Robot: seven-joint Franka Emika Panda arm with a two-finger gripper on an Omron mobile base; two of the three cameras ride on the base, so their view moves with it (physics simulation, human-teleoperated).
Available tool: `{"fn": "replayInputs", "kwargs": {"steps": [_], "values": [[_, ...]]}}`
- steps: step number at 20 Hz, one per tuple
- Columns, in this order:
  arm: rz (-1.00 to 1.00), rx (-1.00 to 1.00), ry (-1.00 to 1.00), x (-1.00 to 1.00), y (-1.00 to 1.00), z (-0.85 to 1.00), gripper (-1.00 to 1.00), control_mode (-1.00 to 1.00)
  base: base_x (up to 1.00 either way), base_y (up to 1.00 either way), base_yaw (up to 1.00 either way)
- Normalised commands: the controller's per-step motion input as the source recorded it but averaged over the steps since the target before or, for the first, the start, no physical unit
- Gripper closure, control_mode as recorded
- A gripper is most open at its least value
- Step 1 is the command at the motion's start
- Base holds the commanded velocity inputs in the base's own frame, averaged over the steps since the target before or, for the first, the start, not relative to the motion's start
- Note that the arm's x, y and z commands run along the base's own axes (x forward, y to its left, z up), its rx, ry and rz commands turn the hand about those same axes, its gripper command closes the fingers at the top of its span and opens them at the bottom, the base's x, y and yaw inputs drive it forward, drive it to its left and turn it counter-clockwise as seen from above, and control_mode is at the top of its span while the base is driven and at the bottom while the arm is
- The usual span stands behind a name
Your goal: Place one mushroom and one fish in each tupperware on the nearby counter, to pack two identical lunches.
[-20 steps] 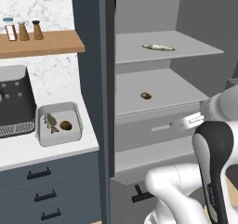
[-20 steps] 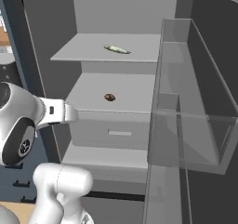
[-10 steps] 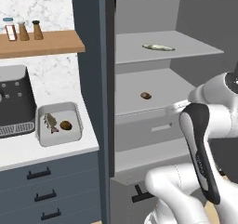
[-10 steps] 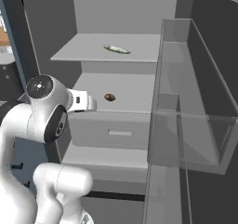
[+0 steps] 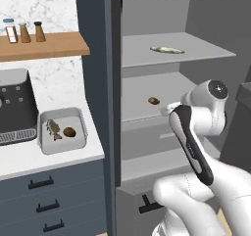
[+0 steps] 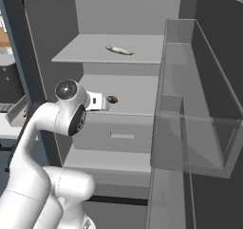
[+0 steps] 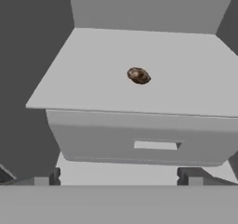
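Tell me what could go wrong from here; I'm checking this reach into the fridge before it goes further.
1. The mushroom is small and rounded on a smooth shelf; the open pincer could nudge it and roll it deeper instead of gripping it.
2. The glass door bin stands close beside the arm's path, so a wide swing might strike it.
3. The tupperware on the counter already holds a fish and a mushroom; dropping this one there would spoil the matching lunches.

White arm bent at elbow, claw [image 7: 119,176] level, jaws spread wide
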Motion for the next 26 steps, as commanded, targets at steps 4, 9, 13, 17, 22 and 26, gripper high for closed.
{"fn": "replayInputs", "kwargs": {"steps": [4, 9, 13, 17, 22, 26], "values": [[-0.14, 0.09, 0.08, 0.64, -0.06, -0.12, -1.00, -1.00, 0.00, 0.00, 0.00], [-0.11, 0.13, 0.10, 0.55, -0.19, -0.10, -1.00, -1.00, 0.00, 0.00, 0.00], [-0.03, 0.07, 0.04, 0.40, -0.07, -0.13, -1.00, -1.00, 0.00, 0.00, 0.00], [0.00, 0.00, 0.00, 0.41, 0.00, -0.17, -1.00, -1.00, 0.00, 0.00, 0.00], [0.00, 0.00, 0.00, 0.47, 0.00, -0.20, -1.00, -1.00, 0.00, 0.00, 0.00], [0.00, 0.00, 0.00, 0.48, 0.00, -0.20, -1.00, -1.00, 0.00, 0.00, 0.00]]}}
